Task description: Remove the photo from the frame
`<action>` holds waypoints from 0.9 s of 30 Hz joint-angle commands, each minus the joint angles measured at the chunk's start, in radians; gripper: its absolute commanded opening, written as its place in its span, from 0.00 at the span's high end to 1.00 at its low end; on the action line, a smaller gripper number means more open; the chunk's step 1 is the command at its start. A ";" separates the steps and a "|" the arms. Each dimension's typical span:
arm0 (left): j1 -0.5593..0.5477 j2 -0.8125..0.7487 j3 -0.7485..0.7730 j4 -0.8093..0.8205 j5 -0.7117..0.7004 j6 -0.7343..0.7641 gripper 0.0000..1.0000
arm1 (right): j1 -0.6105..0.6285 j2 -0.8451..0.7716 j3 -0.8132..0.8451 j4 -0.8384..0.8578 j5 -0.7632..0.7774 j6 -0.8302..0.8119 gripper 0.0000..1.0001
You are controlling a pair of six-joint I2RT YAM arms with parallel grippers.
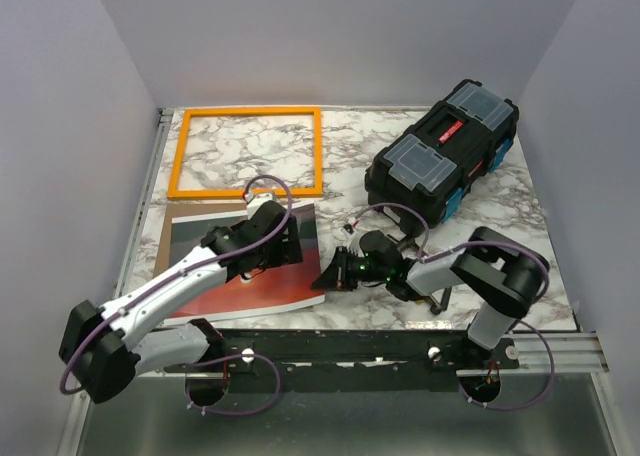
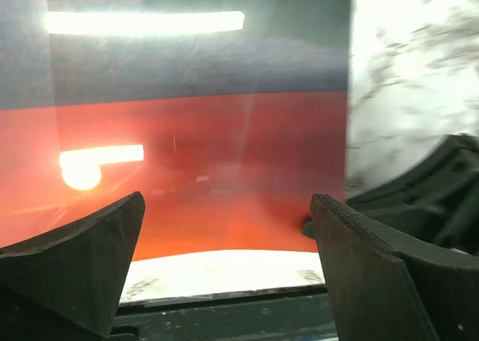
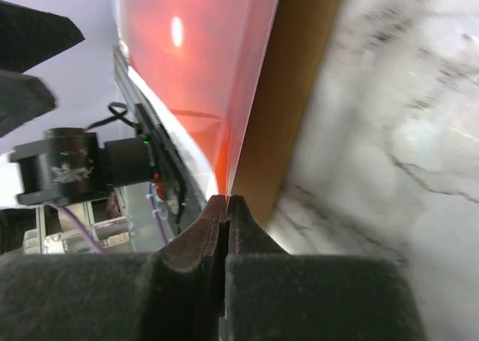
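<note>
Right gripper pinches the photo at its corner, jaws closed on it; left gripper hangs over it, jaws apart; frame lies apart

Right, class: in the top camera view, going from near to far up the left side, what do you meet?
Left arm's shoulder → photo → orange frame. The toolbox sits off to the right, so it is left out.
</note>
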 commanded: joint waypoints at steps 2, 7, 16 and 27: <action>0.074 -0.170 0.036 -0.022 0.068 0.036 0.03 | -0.008 -0.165 0.169 -0.566 0.076 -0.155 1.00; 0.206 -0.297 -0.084 0.079 0.192 0.038 0.03 | -0.009 -0.167 0.386 -1.011 0.152 -0.289 1.00; 0.277 -0.429 -0.164 0.108 0.247 0.018 0.03 | -0.010 -0.305 0.550 -1.296 0.247 -0.388 1.00; 0.285 -0.528 -0.024 0.002 0.205 -0.006 0.03 | -0.011 -0.408 0.906 -1.761 0.385 -0.591 1.00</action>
